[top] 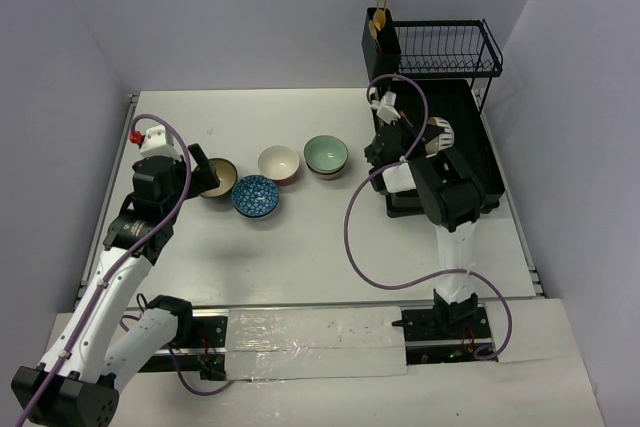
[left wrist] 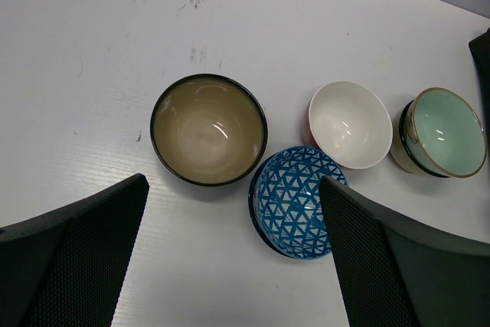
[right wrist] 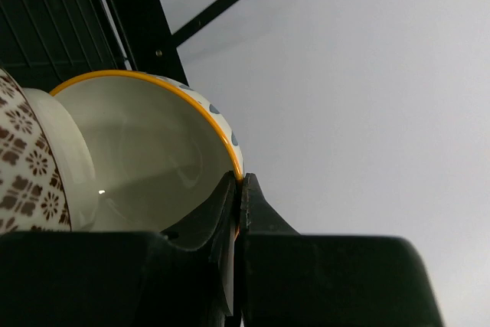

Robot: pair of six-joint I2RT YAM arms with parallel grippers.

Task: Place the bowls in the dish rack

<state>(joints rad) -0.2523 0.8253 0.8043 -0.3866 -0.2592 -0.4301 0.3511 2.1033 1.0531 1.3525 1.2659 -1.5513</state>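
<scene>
Bowls stand on the white table: a tan dark-rimmed bowl (top: 218, 177) (left wrist: 208, 129), a blue patterned bowl (top: 256, 195) (left wrist: 295, 198), a white bowl with a red outside (top: 279, 163) (left wrist: 350, 124) and a mint green bowl (top: 326, 155) (left wrist: 444, 132) stacked on another. My left gripper (top: 205, 169) (left wrist: 233, 189) is open and empty, hovering above the tan and blue bowls. My right gripper (top: 408, 142) (right wrist: 241, 181) is shut on the rim of a white orange-rimmed bowl (right wrist: 145, 151), over the black dish rack (top: 470, 162). A brown-white patterned bowl (top: 438, 135) (right wrist: 23, 166) sits right beside it in the rack.
The rack has a raised wire shelf (top: 450, 47) at the back and a black cutlery holder with gold forks (top: 381, 22). Walls close the table in at the back and on the right. A purple cable (top: 350, 227) loops from the right arm over the table.
</scene>
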